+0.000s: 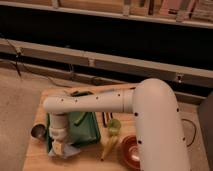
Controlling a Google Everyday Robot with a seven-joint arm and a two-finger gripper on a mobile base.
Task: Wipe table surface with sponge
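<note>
My gripper (62, 144) points down at a slant at the front left of the table surface (89, 159), a light-brown wooden top. It is shut on the sponge (67, 150), a pale grey-blue pad with a yellowish part that sticks out under the gripper and rests on the wood. The white arm reaches in from the right, across the table, and hides the table's back right part. The gripper's tips are hidden by the wrist and the sponge.
A green tray (84, 128) lies right beside the gripper. A small metal cup (37, 131) stands at the left edge. A green cup (114, 125), a long yellow stick (108, 147) and a red-brown bowl (131, 150) lie to the right. Grey floor surrounds the table.
</note>
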